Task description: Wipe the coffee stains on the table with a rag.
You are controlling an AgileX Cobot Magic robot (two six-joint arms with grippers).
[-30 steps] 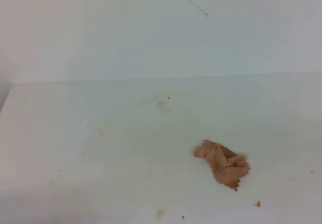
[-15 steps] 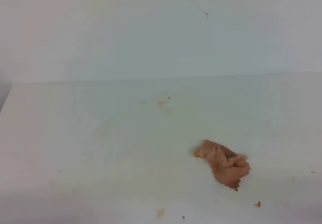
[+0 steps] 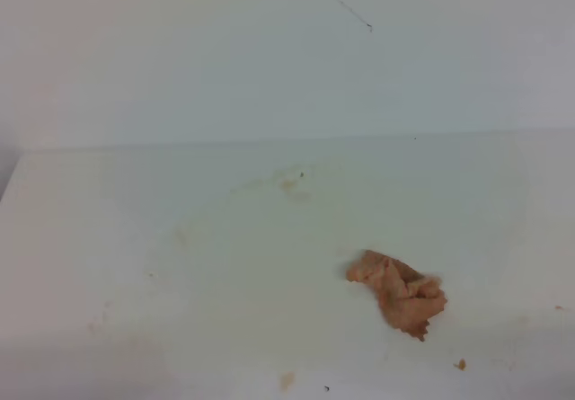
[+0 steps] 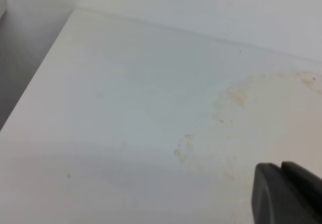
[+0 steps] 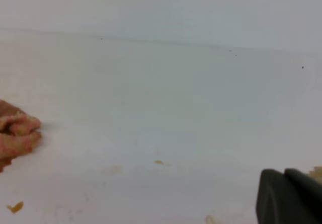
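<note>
The rag (image 3: pixel 400 294), a salmon-pink crumpled lump, lies loose on the white table (image 3: pixel 135 238), right of centre; its edge shows at the left of the right wrist view (image 5: pixel 17 133). No large amber blotch shows. The coffee stains are faint yellowish smears (image 3: pixel 287 182) and small brown specks (image 3: pixel 460 364), also seen in the left wrist view (image 4: pixel 236 97) and the right wrist view (image 5: pixel 15 207). Neither gripper is in the high view. The left gripper (image 4: pixel 281 166) and the right gripper (image 5: pixel 284 172) each show as dark fingers pressed together, holding nothing, above the table.
A pale upright wall (image 3: pixel 269 58) with a thin dark scratch (image 3: pixel 355 13) stands behind the table. The table's left edge (image 4: pixel 35 83) drops away in the left wrist view. Another brown speck (image 3: pixel 286 380) lies near the front edge.
</note>
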